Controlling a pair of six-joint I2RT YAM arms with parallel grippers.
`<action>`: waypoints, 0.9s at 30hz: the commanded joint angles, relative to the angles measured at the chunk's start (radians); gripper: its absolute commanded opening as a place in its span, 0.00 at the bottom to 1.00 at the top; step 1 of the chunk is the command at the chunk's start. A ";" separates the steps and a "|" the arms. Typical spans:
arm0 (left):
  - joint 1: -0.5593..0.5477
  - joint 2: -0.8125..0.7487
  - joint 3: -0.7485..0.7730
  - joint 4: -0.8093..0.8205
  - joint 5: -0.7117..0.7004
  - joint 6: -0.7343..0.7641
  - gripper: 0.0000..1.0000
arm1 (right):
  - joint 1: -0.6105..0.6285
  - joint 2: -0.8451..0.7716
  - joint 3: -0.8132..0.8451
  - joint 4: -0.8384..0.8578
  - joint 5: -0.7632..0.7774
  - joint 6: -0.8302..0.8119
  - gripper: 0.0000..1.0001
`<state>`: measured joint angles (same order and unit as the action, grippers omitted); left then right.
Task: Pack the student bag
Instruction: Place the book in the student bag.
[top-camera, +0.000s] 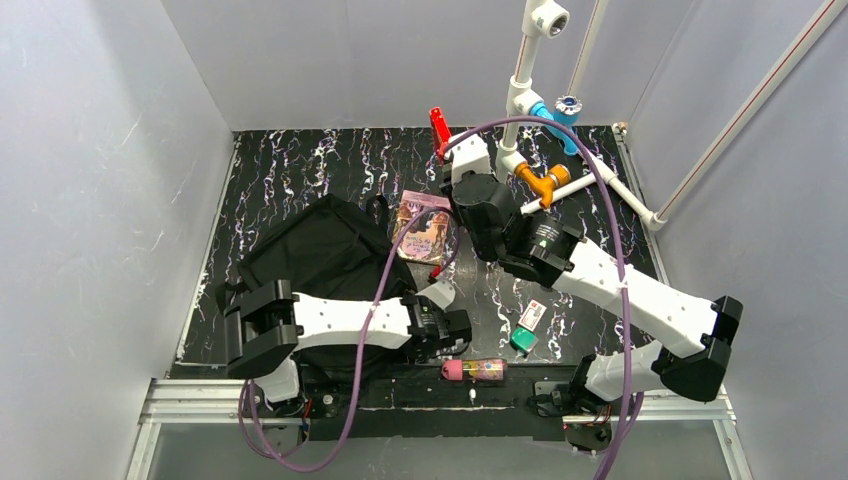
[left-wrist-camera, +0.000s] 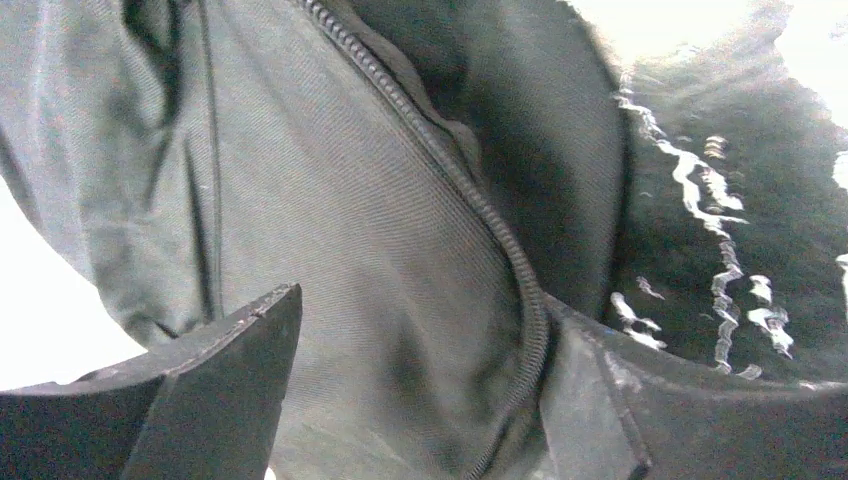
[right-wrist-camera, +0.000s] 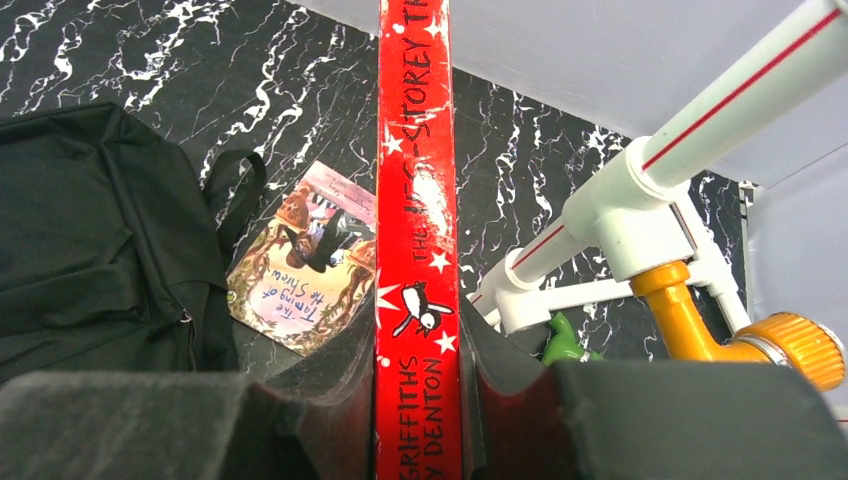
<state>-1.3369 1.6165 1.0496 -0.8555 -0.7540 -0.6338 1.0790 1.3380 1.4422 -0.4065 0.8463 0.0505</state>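
Firstly, right gripper (right-wrist-camera: 417, 345): clamped narrow on the spine of a red book (right-wrist-camera: 415, 150), which stands upright at upper centre of the top view.
red book's writing: "-STOREY", "GRIFFITHS" and "DENTON" run along the spine among white stars.
left gripper (left-wrist-camera: 410, 350): jaws wide apart over black fabric, with a zipper (left-wrist-camera: 478, 200) running between them.
paperback (right-wrist-camera: 300, 270): flat on the table (top-camera: 300, 160); the cover reads "The Taming of the Shrew".
student bag (top-camera: 325, 245): slumped at left centre of the top view. Its carry loop (right-wrist-camera: 235, 185) points to the upper right, toward the paperback. The long axis is unclear because the near end is hidden under the left arm.
right arm: stretched from lower right to upper centre.
left arm: folded low, forearm lying left to right across the bag's near edge.
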 joint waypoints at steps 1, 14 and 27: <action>0.059 0.064 0.060 -0.193 -0.145 -0.087 0.59 | 0.004 -0.072 0.008 0.076 0.021 0.026 0.01; 0.599 -0.494 0.080 0.020 0.392 0.268 0.00 | -0.012 -0.132 -0.061 -0.030 -0.140 0.173 0.01; 0.986 -0.375 0.279 0.000 0.608 0.331 0.00 | -0.042 -0.039 -0.228 0.063 -1.113 0.715 0.01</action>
<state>-0.4149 1.2411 1.2259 -0.8749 -0.1936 -0.3370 1.0473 1.2919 1.2369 -0.5011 0.0883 0.5385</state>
